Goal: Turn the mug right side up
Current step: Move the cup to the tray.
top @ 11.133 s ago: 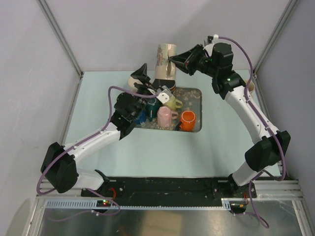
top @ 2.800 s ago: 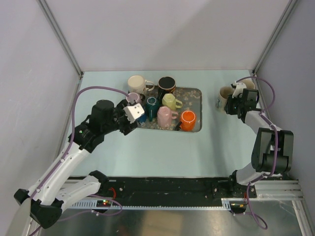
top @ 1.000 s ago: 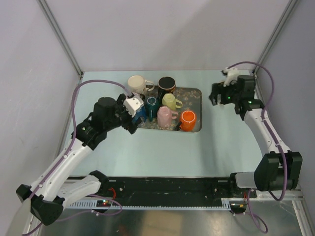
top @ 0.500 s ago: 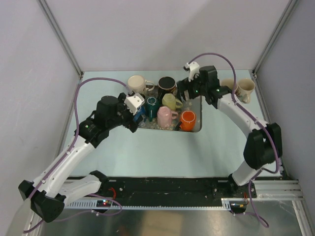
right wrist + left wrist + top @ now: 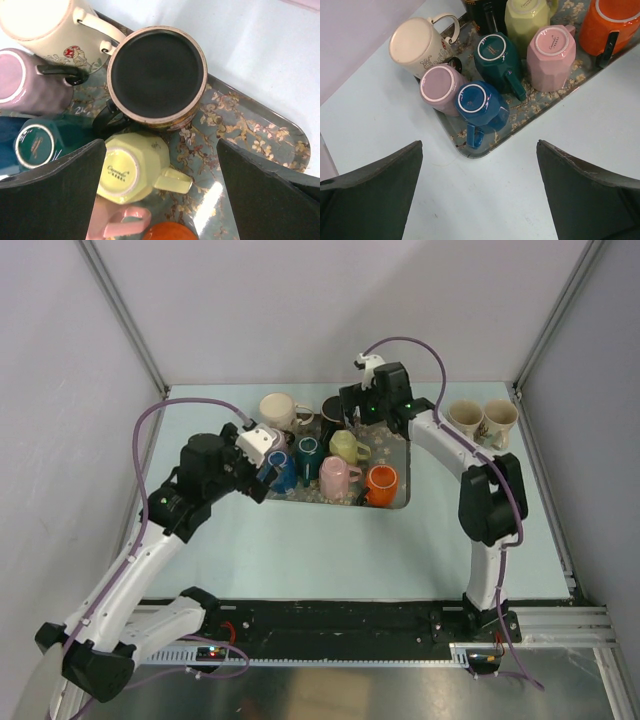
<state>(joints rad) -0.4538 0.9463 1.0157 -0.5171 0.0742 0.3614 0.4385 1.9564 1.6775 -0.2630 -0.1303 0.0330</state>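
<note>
Several mugs stand bottom-up on a flowered tray [image 5: 396, 432]. In the right wrist view a black mug [image 5: 157, 75] and a yellow-green mug [image 5: 132, 170] lie below my right gripper [image 5: 160, 145], which hovers open above the tray's back part [image 5: 347, 412], holding nothing. My left gripper [image 5: 479, 146] is open and empty above the table by the tray's near-left corner [image 5: 262, 456]. Under it I see a blue mug [image 5: 480, 102], a lilac mug [image 5: 440, 87], a teal mug [image 5: 497, 55] and a pink mug [image 5: 551, 52].
A cream mug [image 5: 278, 410] sits bottom-up at the tray's back-left edge. An orange mug [image 5: 381, 483] is on the tray's near right. Two cream mugs [image 5: 465, 418] [image 5: 498, 420] stand upright at the back right of the table.
My right arm has swung left from the table's back right to above the back of the tray, uncovering the two upright mugs. My left gripper has drifted slightly left.
</note>
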